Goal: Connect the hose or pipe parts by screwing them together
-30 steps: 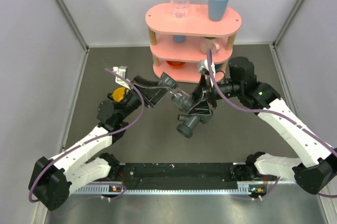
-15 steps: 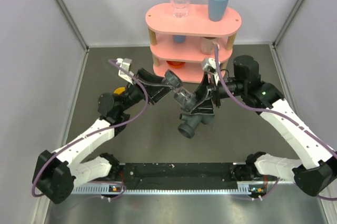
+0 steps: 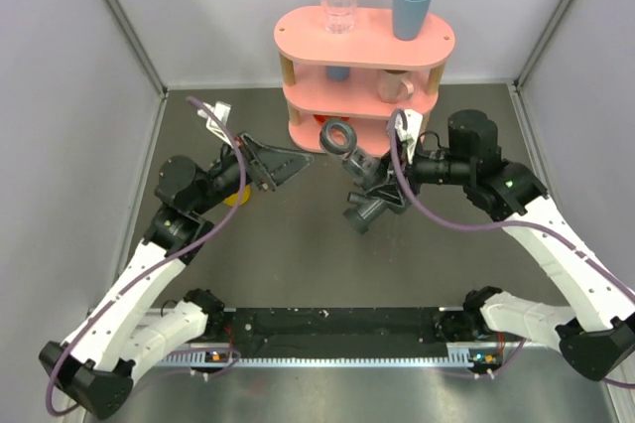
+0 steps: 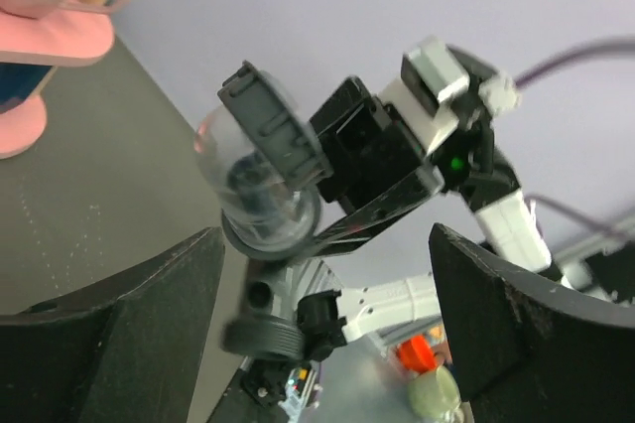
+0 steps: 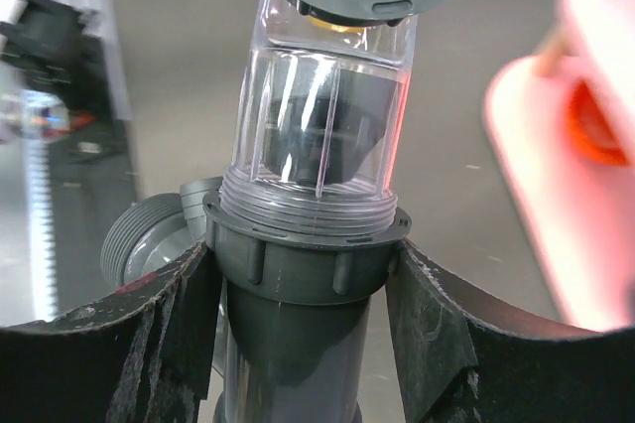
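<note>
The translucent tube sits threaded into the collar of the dark grey T-shaped fitting, and the two hang together above the table. My right gripper is shut on the fitting's collar, one finger on each side. From above, the tube's ring end points up and left, with the fitting below it at my right gripper. My left gripper stands open to the left, apart from the tube. In the left wrist view the tube and fitting lie beyond the empty left gripper.
A pink tiered shelf stands at the back with a clear glass and a blue cup on top. A yellow cup peeks out beside the left arm. Grey walls close both sides; a black rail runs along the near edge.
My left gripper opened, let go of the tube and drew back to the left. The right arm tilted the joined parts and shifted them slightly back and right.
</note>
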{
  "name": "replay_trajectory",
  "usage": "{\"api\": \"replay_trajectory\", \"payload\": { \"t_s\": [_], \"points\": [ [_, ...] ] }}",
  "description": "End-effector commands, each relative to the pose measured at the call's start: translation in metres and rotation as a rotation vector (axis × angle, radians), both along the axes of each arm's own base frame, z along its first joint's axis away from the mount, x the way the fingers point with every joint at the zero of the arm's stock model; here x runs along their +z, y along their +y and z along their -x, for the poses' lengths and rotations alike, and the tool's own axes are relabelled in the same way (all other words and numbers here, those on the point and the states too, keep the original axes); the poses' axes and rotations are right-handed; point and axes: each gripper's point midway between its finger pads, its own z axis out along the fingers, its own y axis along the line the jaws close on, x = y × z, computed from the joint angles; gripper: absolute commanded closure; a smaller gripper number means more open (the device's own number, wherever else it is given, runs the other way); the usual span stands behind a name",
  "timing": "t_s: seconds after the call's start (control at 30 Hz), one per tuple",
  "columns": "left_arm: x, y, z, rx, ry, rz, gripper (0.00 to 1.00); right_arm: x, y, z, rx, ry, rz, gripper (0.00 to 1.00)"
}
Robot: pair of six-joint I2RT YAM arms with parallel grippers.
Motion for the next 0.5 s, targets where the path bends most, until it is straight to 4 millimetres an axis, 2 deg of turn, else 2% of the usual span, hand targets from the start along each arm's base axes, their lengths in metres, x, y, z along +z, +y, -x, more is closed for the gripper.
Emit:
{"api": "replay_trajectory", "payload": {
  "t_s": [0.0,0.07,0.13,0.17,0.23,0.27,0.3,0.47],
  "points": [
    [-0.008,0.027,-0.014,0.150,0.281,-0.094,0.12,0.055,-0.038,-0.048,-0.242,-0.473,0.117,1.00],
    [0.006,0.028,-0.012,0.125,0.354,-0.053,0.13,0.064,-0.042,-0.051,-0.231,-0.652,0.187,1.00],
    [0.003,0.033,-0.018,0.125,0.458,-0.036,0.18,0.071,-0.051,-0.055,-0.286,-0.784,0.263,1.00],
    [0.007,0.031,-0.021,0.112,0.520,-0.016,0.20,0.075,-0.045,-0.050,-0.252,-0.876,0.300,1.00],
    [0.007,0.023,-0.018,0.042,0.578,-0.025,0.23,0.079,-0.050,-0.053,-0.298,-0.954,0.369,1.00],
    [0.011,0.017,-0.022,0.007,0.605,-0.021,0.24,0.085,-0.043,-0.048,-0.279,-1.022,0.381,1.00],
    [0.014,0.013,-0.017,-0.050,0.612,-0.030,0.25,0.083,-0.045,-0.050,-0.293,-1.036,0.417,1.00],
    [0.027,0.009,-0.026,-0.055,0.543,-0.090,0.28,0.080,-0.031,-0.042,-0.238,-1.100,0.487,1.00]
  ]
}}
